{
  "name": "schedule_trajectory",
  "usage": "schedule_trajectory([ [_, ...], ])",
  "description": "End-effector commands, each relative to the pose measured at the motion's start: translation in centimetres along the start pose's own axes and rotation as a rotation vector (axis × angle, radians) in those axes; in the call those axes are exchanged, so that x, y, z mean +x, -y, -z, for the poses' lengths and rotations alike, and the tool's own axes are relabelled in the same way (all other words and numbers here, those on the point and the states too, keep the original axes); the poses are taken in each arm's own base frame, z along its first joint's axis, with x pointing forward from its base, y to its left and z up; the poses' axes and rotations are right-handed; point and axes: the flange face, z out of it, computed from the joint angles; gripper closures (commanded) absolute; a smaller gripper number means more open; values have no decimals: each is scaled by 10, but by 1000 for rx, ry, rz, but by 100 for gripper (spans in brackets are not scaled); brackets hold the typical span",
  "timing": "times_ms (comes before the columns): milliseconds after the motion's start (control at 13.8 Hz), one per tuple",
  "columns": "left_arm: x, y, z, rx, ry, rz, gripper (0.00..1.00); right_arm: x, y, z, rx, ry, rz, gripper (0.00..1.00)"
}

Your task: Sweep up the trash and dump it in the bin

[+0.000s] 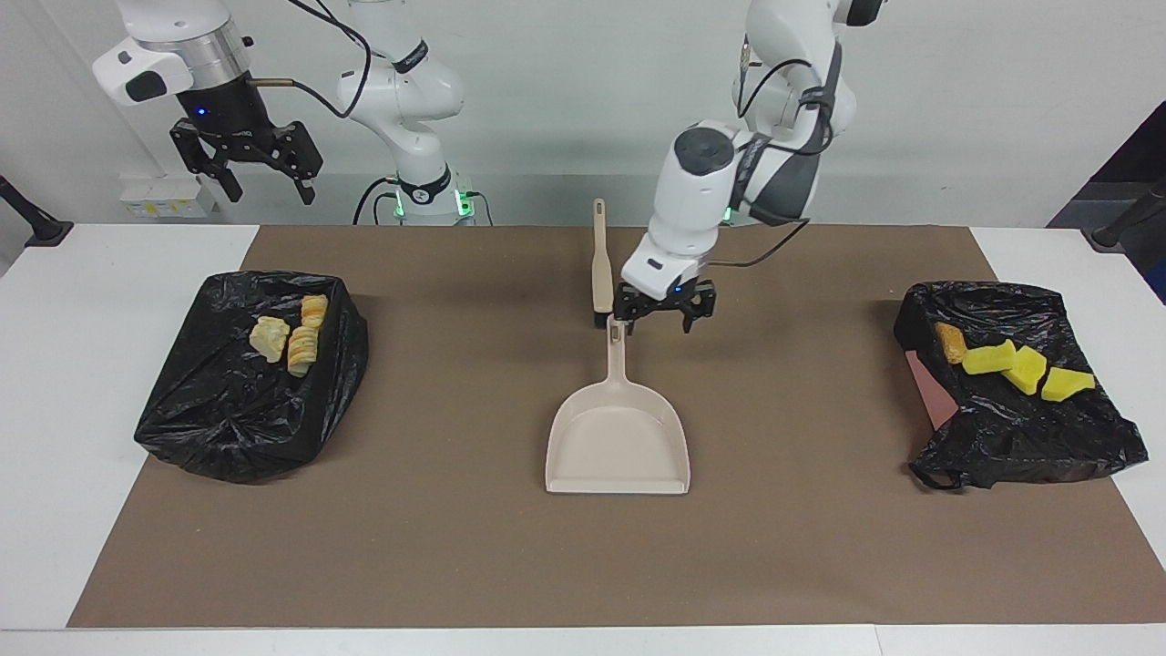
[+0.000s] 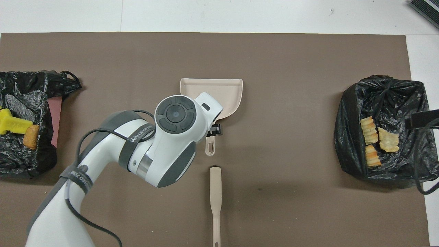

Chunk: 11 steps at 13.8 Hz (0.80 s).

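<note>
Left gripper (image 1: 663, 314) hangs with its jaws spread and nothing between them, raised over the brown mat (image 1: 474, 565) just beside the top end of the dustpan's handle, toward the left arm's end; its fingertips touch nothing. In the overhead view only a dark corner of it shows past the arm's white wrist, which hides much of the handle and part of the pan.

Right gripper (image 1: 264, 173) waits high over the right arm's end of the table, near that arm's base, jaws apart and holding nothing.

Closest to the robots at the table's middle lies the beige brush (image 1: 599, 264), flat on the mat with its handle pointing toward them. Next comes the beige dustpan (image 1: 618, 442), also flat, handle end near the brush's head with a small gap between them, open mouth facing away from the robots. It holds nothing.

All the trash sits in the two bins lined with black bags. The bin (image 1: 1020, 437) at the left arm's end holds three yellow sponge pieces (image 1: 1025, 369) and one brown lump (image 1: 952, 342), the lump nearest the robots; a reddish wall of this bin shows where the bag has slipped. The second bin (image 1: 228, 419), at the right arm's end, holds three pale ridged bread-like chunks (image 1: 291, 339) clustered close together.
</note>
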Motion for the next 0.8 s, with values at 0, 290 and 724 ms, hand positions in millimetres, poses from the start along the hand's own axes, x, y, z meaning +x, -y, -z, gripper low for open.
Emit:
schedule_trajectory([
  [0,12,51,48,-2,15,-31,0,-2,0,-1,19,-3,7,0],
  [290,37,118,91,7,59,-107,0,-2,0,-1,19,-3,7,0],
  [724,35,237,144,-5,56,-188,0,-2,-1,-1,20,-3,4,0],
])
